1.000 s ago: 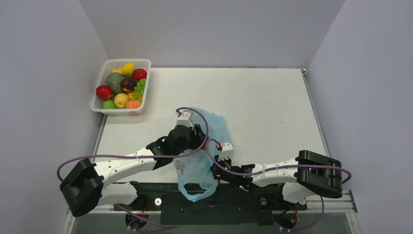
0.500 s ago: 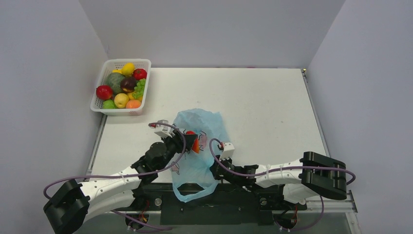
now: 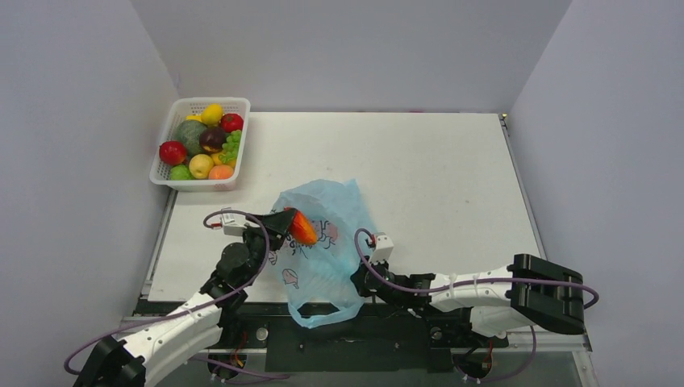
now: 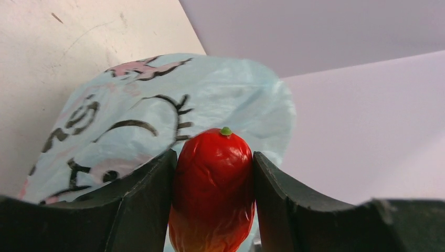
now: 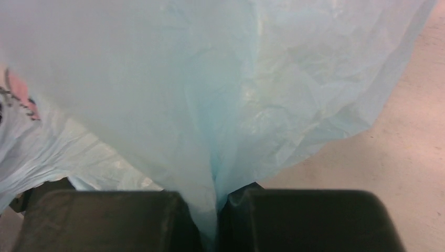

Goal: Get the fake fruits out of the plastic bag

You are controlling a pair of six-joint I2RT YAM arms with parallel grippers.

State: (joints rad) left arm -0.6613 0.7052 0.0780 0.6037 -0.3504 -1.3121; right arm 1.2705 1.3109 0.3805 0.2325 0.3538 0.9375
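The red fruit (image 4: 212,194) sat clamped between the fingers of the left gripper (image 4: 212,157). Its long axis ran across them, with the orange end sticking out to the side. It hung over the left side of the bag (image 3: 331,262), outside the film and off the table (image 3: 435,177). The bag lay crumpled by the near edge, between the arms. The right gripper (image 5: 216,202), fingers together, pinched a fold of its film. A basket (image 3: 211,100) of other fruit stood well apart at the far left, on the left arm's side. In my judgement the left arm needed only to carry the fruit leftward, clear of the bag. Whether more fruit remained inside could not be told.
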